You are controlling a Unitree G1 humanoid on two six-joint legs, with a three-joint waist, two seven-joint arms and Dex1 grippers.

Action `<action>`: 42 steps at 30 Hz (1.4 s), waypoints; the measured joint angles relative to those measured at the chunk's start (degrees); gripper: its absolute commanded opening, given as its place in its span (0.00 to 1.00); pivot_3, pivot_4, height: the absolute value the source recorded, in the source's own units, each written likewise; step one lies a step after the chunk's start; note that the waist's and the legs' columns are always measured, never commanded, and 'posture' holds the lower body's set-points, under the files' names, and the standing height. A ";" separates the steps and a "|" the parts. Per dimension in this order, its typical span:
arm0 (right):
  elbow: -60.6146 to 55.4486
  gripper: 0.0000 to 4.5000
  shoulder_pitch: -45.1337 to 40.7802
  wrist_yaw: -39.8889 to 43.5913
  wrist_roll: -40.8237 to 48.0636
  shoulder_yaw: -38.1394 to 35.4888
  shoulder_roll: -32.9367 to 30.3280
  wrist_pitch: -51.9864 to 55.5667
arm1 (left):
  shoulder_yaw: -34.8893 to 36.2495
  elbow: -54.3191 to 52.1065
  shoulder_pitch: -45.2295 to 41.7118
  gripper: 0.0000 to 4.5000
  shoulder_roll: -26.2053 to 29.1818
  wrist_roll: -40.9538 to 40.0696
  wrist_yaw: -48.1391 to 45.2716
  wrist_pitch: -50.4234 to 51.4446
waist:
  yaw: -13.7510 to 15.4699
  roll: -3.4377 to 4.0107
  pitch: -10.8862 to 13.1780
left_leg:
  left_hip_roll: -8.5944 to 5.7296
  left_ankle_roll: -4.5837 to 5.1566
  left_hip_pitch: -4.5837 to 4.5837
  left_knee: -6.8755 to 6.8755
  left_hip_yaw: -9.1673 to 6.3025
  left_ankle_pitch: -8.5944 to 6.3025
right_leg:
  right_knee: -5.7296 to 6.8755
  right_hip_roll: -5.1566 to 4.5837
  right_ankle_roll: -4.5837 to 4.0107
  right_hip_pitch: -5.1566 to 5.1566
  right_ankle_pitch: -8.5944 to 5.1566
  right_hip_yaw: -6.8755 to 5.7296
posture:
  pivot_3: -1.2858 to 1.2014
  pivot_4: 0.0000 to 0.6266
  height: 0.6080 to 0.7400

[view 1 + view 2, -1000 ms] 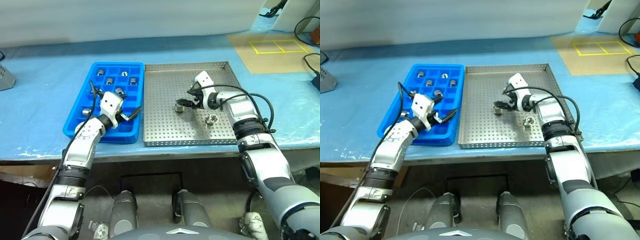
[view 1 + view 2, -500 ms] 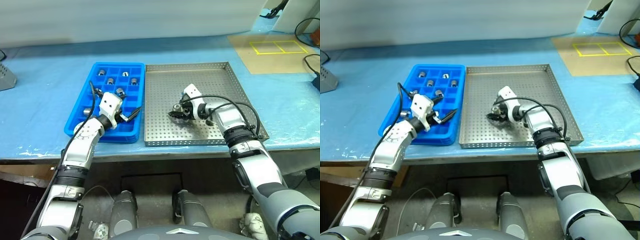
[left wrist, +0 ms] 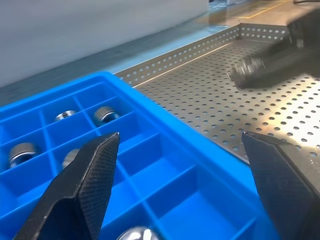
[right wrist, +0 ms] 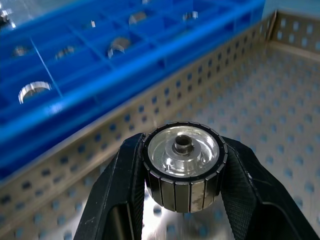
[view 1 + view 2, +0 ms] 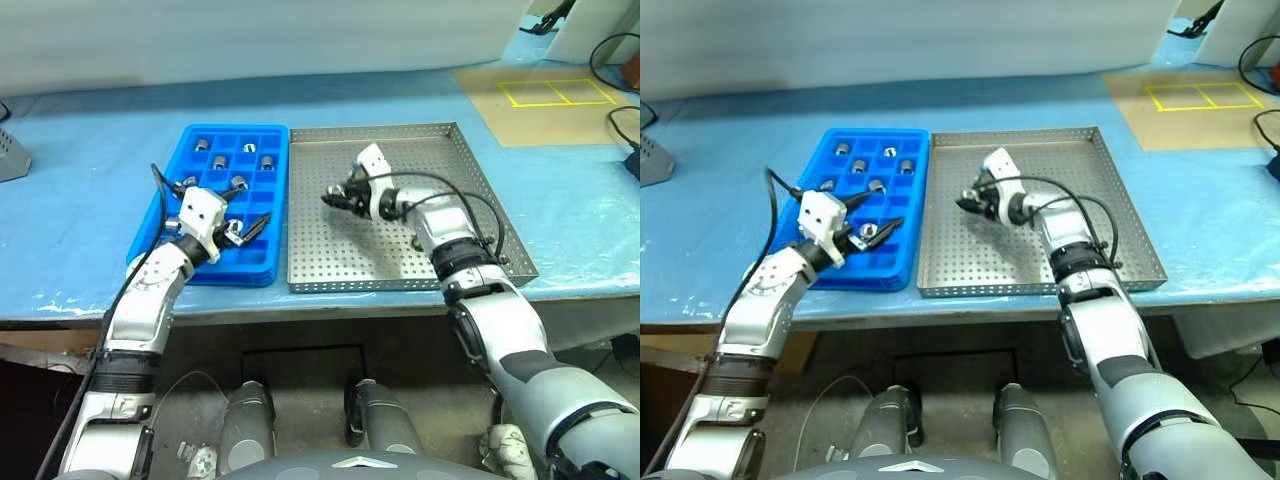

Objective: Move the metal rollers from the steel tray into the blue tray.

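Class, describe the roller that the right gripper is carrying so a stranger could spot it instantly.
Find the steel tray beside the blue tray. Above its left half, the right gripper is shut on a metal roller. Unlike the rollers lying in the blue cells, it is off the surface, between two black fingers.

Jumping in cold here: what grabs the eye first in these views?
The right gripper stands out, shut on a metal roller above the steel tray, near its edge toward the blue tray. That tray already has rollers in several cells, and the left gripper hovers open over its near end.
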 measured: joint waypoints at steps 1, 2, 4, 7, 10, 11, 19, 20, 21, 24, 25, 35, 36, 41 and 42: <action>1.23 0.37 -1.80 -0.26 0.21 -0.45 0.58 -1.37 | 0.56 -1.52 1.16 0.92 0.09 -0.09 0.57 0.45 | 0.36 0.00 0.00 | 0.00 0.00 0.02 -0.03 0.00 0.00 | -0.01 -0.04 -0.03 0.02 -0.02 -0.01 | 0.57 0.24 1.00; 2.52 0.37 -3.08 -0.47 0.25 -0.73 1.04 -2.49 | 1.06 -2.82 2.29 0.92 0.11 -0.15 1.00 0.84 | 0.74 0.00 0.00 | -0.01 0.00 0.01 -0.04 0.00 0.00 | -0.04 -0.05 -0.04 0.02 -0.03 -0.02 | 0.58 0.24 1.00; 6.33 0.37 -5.24 -0.99 0.24 -1.11 2.39 -4.97 | 2.20 -5.82 5.48 0.92 0.45 -0.28 2.22 2.00 | 1.53 -0.01 0.00 | -0.01 0.00 -0.01 -0.08 -0.01 -0.01 | -0.08 -0.07 -0.05 0.03 -0.04 -0.06 | 0.60 0.24 1.00; 12.26 0.37 -6.46 -1.02 -0.93 -0.53 4.02 -7.73 | 4.40 -10.42 10.05 0.92 1.09 -0.41 4.22 3.86 | 2.75 -0.01 0.01 | 0.00 0.00 -0.06 -0.11 -0.02 -0.01 | -0.11 -0.08 -0.06 -0.01 -0.05 -0.11 | 0.63 0.24 1.00; 16.08 0.37 -7.05 -0.22 -2.68 0.59 5.95 -9.29 | 6.96 -15.12 14.35 0.92 1.16 -0.56 6.31 5.19 | 4.36 -0.01 0.02 | 0.02 -0.01 -0.13 -0.10 -0.08 -0.01 | -0.11 -0.08 -0.06 -0.02 -0.05 -0.17 | 0.66 0.24 1.00; 16.95 0.37 -7.16 0.12 -3.08 0.95 6.54 -9.78 | 7.57 -16.72 15.99 0.92 1.16 -0.63 6.85 5.69 | 4.65 -0.01 0.02 | 0.01 -0.01 -0.13 -0.11 -0.09 -0.01 | -0.11 -0.10 -0.06 -0.02 -0.05 -0.17 | 0.67 0.24 1.00; 20.60 0.37 -10.37 -0.94 -5.56 1.28 9.68 -11.72 | 11.12 -23.67 23.11 0.92 0.87 -1.09 10.37 7.88 | 7.81 0.03 0.05 | 0.00 -0.06 -0.11 -0.30 -0.23 0.00 | -0.11 -0.10 -0.02 -0.05 -0.07 -0.18 | 0.69 0.24 1.00; 21.05 0.37 -10.64 -1.80 -6.05 1.34 9.79 -11.99 | 11.12 -23.97 23.30 0.92 0.80 -1.11 10.58 8.01 | 8.33 0.03 0.05 | 0.00 -0.08 -0.10 -0.31 -0.24 0.01 | -0.11 -0.10 -0.02 -0.05 -0.08 -0.17 | 0.69 0.24 1.00; 21.43 0.37 -10.76 -2.54 -6.41 1.44 9.78 -12.10 | 11.14 -24.21 23.41 0.92 0.79 -1.12 10.73 8.05 | 8.72 0.03 0.05 | 0.00 -0.09 -0.11 -0.33 -0.26 0.01 | -0.12 -0.10 -0.01 -0.05 -0.08 -0.18 | 0.69 0.24 1.00; 22.49 0.37 -10.81 -4.99 -8.34 2.23 9.65 -12.30 | 11.16 -24.81 23.88 0.92 0.79 -1.12 10.95 8.09 | 9.27 0.03 0.05 | -0.02 -0.10 -0.13 -0.36 -0.26 0.02 | -0.16 -0.10 0.00 -0.06 -0.09 -0.17 | 0.68 0.24 1.00; 22.74 0.37 -10.81 -5.23 -8.57 2.24 9.51 -12.30 | 11.16 -24.81 23.87 0.92 0.79 -1.12 11.00 8.09 | 9.29 0.03 0.05 | -0.02 -0.10 -0.15 -0.36 -0.26 0.02 | -0.17 -0.10 0.00 -0.08 -0.09 -0.17 | 0.68 0.24 1.00; 23.05 0.37 -10.80 -4.81 -9.83 2.22 6.42 -11.92 | 10.27 -21.51 20.99 0.92 0.82 -1.10 10.04 7.54 | 8.65 0.04 0.05 | -0.02 -0.15 -0.19 -0.39 -0.25 0.05 | -0.17 -0.09 0.01 -0.16 -0.10 -0.15 | 0.65 0.24 1.00; 23.06 0.45 -10.79 -4.61 -9.99 2.23 6.39 -11.72 | 10.16 -20.95 20.58 0.92 0.83 -1.08 9.90 7.37 | 8.57 0.04 0.05 | -0.02 -0.15 -0.19 -0.39 -0.25 0.05 | -0.16 -0.09 0.02 -0.16 -0.10 -0.15 | 0.65 0.24 1.00; 23.01 0.73 -10.75 -4.88 -10.26 2.17 6.41 -11.47 | 9.00 -18.85 18.83 0.92 0.85 -0.92 8.83 6.07 | 8.36 0.04 0.05 | -0.02 -0.17 -0.17 -0.39 -0.25 0.06 | -0.14 -0.08 0.01 -0.17 -0.10 -0.16 | 0.63 0.24 1.00; 23.01 0.73 -10.73 -5.07 -10.25 2.10 6.36 -11.47 | 8.58 -18.24 18.30 0.92 0.87 -0.91 8.63 6.02 | 8.33 0.04 0.05 | -0.02 -0.17 -0.17 -0.38 -0.24 0.06 | -0.13 -0.08 0.01 -0.16 -0.10 -0.15 | 0.63 0.24 1.00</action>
